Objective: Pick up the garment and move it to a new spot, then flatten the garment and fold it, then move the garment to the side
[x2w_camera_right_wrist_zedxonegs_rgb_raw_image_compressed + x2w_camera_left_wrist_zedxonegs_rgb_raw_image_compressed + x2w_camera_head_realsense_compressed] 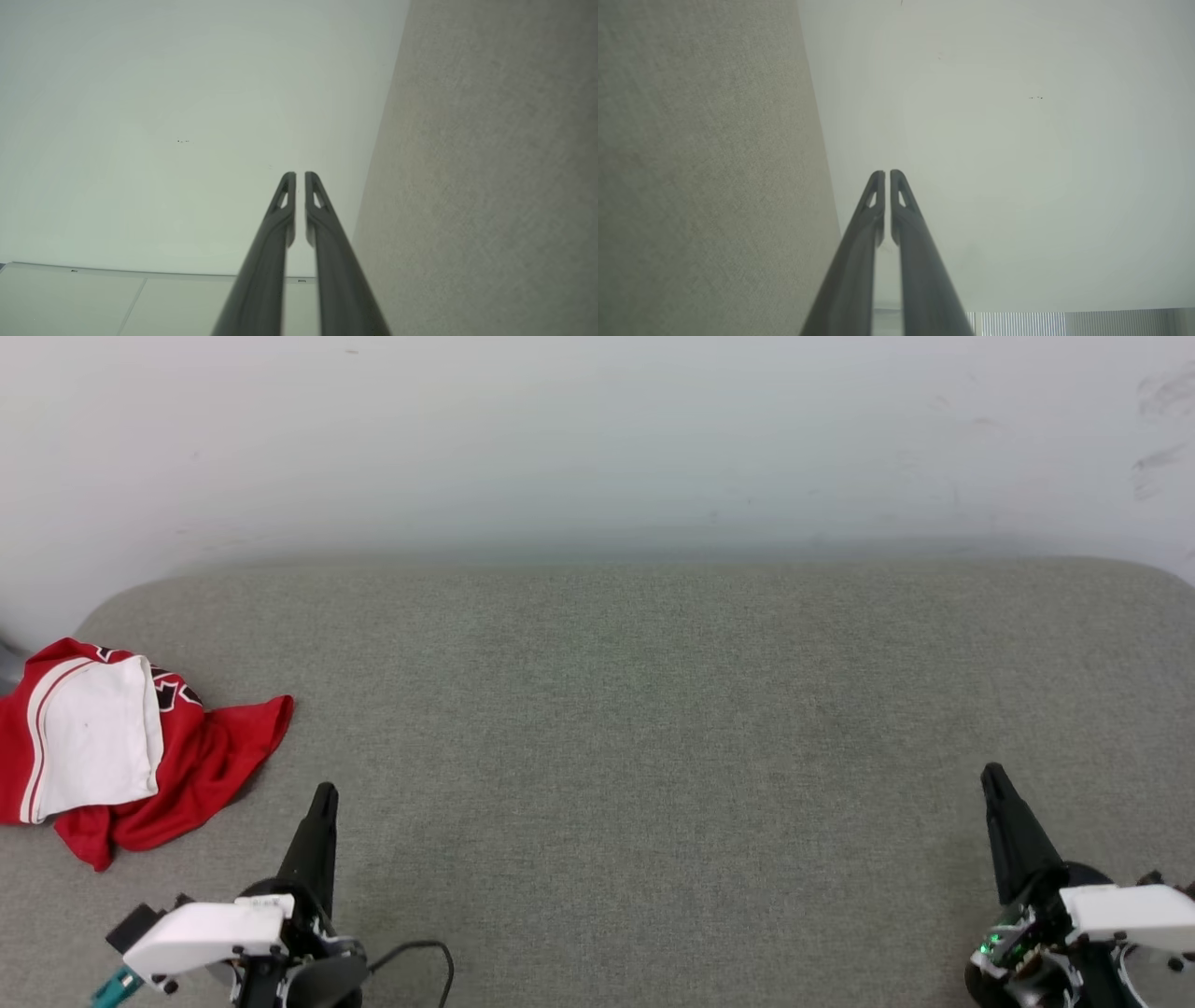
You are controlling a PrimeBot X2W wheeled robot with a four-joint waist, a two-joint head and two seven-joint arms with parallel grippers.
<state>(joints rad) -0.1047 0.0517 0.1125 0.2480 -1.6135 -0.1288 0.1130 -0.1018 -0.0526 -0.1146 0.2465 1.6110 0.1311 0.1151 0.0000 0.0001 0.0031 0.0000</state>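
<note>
Red garment (201,761) is seen crumpled at left; left gripper (324,793) and right gripper (992,775) are closed, empty. Left jaws must be opened, then a thick fold pinched.

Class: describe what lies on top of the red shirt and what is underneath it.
A white sleeve lies folded over the crumpled red shirt, hiding part of its dark print. The shirt rests on the grey fabric surface; anything beneath the heap is covered.

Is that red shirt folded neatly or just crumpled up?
Crumpled. The shirt lies in a bunched heap at the left of the grey surface, a white sleeve flopped over wrinkled red cloth, with no straight folded edges.
</note>
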